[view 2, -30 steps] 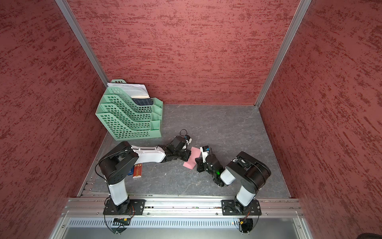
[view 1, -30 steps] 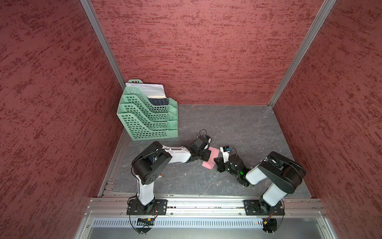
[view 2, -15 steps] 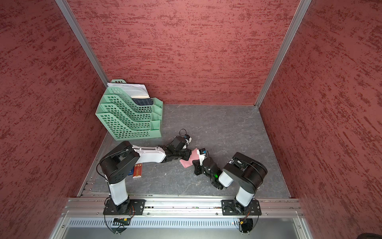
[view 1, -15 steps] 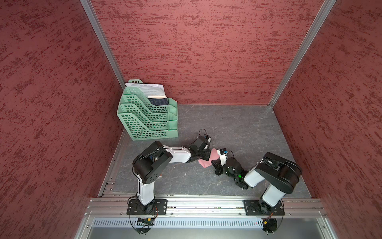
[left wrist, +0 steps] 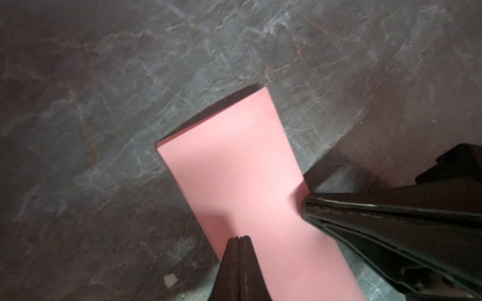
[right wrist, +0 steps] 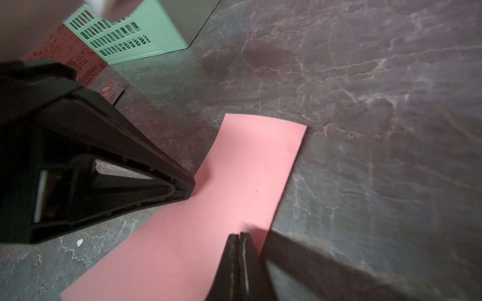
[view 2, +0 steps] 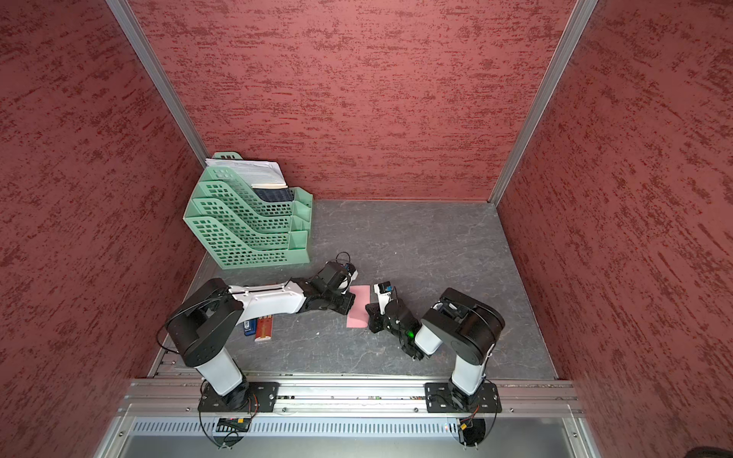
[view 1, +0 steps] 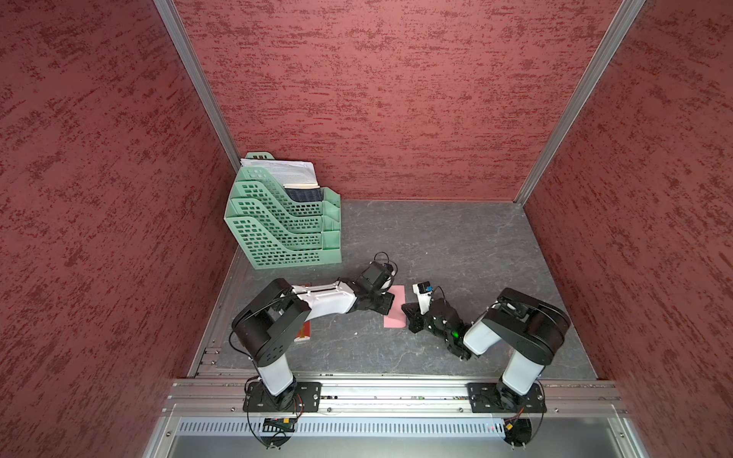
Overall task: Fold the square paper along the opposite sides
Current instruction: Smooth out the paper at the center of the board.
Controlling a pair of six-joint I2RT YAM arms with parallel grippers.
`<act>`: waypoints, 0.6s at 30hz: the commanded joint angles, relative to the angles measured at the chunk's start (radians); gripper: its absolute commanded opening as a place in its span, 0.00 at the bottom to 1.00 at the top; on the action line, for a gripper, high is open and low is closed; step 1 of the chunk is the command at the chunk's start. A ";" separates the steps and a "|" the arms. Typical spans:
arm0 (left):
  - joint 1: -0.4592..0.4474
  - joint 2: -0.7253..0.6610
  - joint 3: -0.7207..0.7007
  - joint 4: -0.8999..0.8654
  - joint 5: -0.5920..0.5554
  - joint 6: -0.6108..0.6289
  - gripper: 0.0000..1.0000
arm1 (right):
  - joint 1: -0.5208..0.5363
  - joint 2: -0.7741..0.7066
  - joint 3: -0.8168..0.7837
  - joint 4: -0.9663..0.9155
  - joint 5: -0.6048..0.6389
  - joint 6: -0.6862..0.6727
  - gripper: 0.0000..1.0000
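My left gripper (left wrist: 238, 237) is closed, jaws together with nothing visible between them. Its tip rests on the square paper (left wrist: 234, 169) near one long edge. My right gripper (right wrist: 239, 234) is closed the same way, tip down at the opposite long edge.

The sheet lies flat on the grey table (view 1: 456, 246) between my arms. It shows as a narrow pink strip rather than a square, so I judge the fold is made and I am pressing it down. I cannot tell whether the layers line up.

The paper is thin and the table looks smooth. If I drag one tip along the crease while the other lifts, the strip may slide or turn. The edge kinks slightly beside my right tip, and pushing inward there could crumple it. If I lift both tips, the upper layer may spring open. My tips sit near each other, so a careless sweep could knock them together. The green tray rack (view 1: 285, 226) is well apart.
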 commanded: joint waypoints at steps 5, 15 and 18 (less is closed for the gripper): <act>0.003 0.058 0.068 0.111 0.060 0.077 0.01 | 0.006 0.049 -0.003 -0.112 -0.024 -0.018 0.00; 0.008 0.196 0.048 0.127 0.022 0.017 0.00 | 0.006 0.022 0.001 -0.130 -0.030 -0.035 0.00; 0.011 0.216 0.019 0.135 0.000 -0.020 0.00 | 0.008 0.016 0.000 -0.134 -0.037 -0.036 0.00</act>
